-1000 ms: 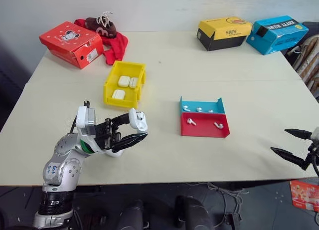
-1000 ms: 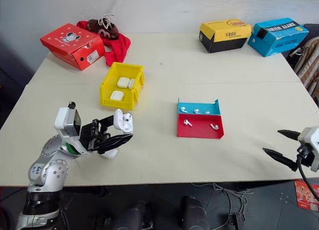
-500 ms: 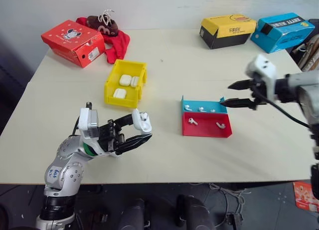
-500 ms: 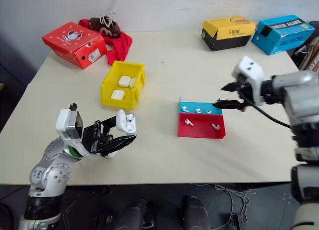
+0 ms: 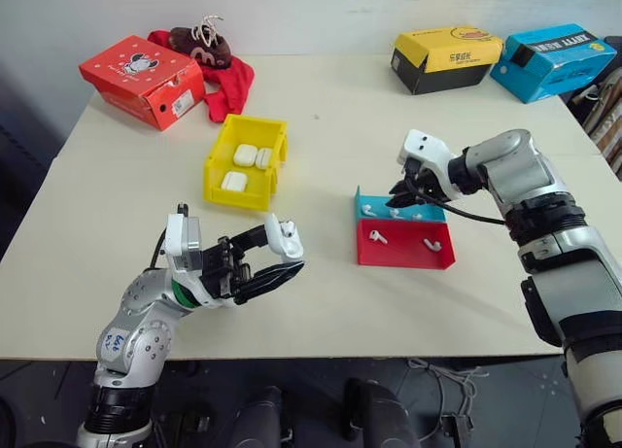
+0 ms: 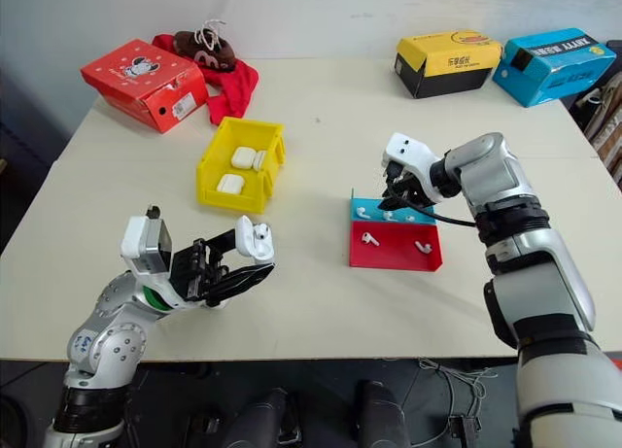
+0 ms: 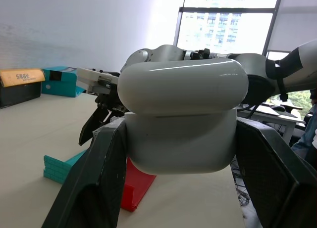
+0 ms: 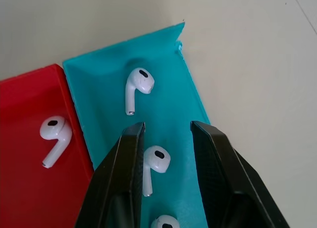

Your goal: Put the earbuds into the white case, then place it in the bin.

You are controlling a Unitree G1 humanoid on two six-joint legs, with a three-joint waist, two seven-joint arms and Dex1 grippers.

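Early going. Left gripper clamped on open white case, seven o'clock on table. Right gripper narrowed astride one of the earbuds in tray's blue half. Three o'clock: yellow bin awaiting, three cases inside.

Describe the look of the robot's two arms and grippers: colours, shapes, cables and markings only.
Both arms are silver-grey metal with rounded joint housings and black bands. The left arm has a green ring at the wrist and a small blue-lettered sticker near the elbow. A thin black cable loops along the right arm. Each wrist bears a white boxy module. The left gripper and right gripper have two black tapered fingers.
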